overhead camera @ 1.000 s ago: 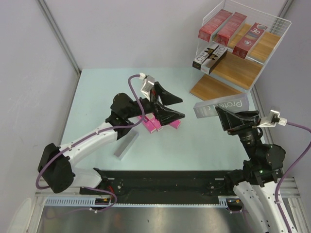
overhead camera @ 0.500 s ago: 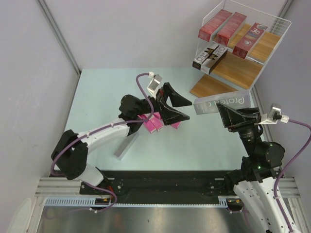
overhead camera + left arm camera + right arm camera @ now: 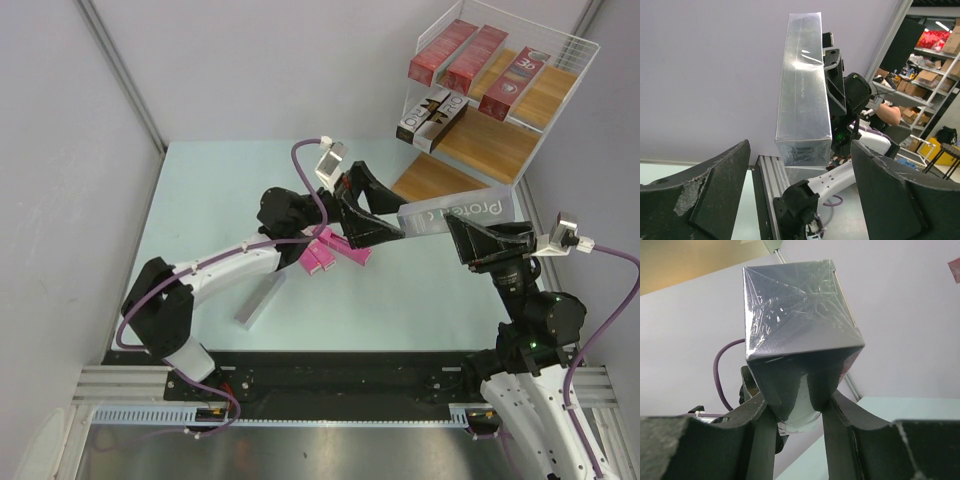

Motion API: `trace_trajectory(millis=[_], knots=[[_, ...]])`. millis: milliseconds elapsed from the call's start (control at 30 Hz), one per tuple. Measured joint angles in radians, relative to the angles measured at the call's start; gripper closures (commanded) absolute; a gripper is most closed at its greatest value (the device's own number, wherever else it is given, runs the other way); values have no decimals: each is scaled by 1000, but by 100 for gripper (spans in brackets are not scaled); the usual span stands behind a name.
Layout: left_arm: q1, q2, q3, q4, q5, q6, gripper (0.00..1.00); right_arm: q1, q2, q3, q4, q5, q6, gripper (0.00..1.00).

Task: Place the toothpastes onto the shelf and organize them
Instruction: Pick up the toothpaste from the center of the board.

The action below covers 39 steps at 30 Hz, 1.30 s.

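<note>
Holding a silver toothpaste box [image 3: 458, 211] over the table [image 3: 200, 200], the right jaws grip it tight. The left jaws stand open by its other end

Left arm [image 3: 225, 272] reaches forward and right; left gripper [image 3: 397, 220] jaws stand wide apart. Right arm [image 3: 530, 325] is raised; right gripper [image 3: 460, 236] clamps the silver-grey carton [image 3: 455, 212].

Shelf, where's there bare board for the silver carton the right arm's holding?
The middle board is bare right of the silver-black cartons. The bottom board shows nothing on it. The top board is crowded: three red cartons, only a strip free at its right end.
</note>
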State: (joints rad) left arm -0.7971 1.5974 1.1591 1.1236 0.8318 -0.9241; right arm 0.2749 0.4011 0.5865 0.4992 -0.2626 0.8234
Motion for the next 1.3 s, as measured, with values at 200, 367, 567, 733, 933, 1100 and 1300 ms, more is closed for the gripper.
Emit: trace_trajectory(millis=[200, 367, 567, 733, 933, 1100, 1300], knots=[[-35, 1, 49, -93, 0, 54, 35, 0, 11, 0, 0, -8, 0, 72], [-40, 10, 76, -132, -6, 80, 67, 0, 16, 0, 5, -11, 4, 68], [-39, 17, 79, -144, -8, 72, 78, -2, 18, 0, 0, -10, -5, 46], [-39, 24, 79, -147, -8, 72, 81, -2, 14, 0, -14, 16, -4, 16], [-36, 28, 78, -166, -21, 72, 92, -2, -3, 0, -90, 92, -18, 0], [-16, 26, 26, -193, -89, 71, 100, 0, 4, 15, -264, 200, -23, 0], [35, 26, -104, -220, -212, 37, 100, 0, 15, 33, -517, 380, -27, 0]])
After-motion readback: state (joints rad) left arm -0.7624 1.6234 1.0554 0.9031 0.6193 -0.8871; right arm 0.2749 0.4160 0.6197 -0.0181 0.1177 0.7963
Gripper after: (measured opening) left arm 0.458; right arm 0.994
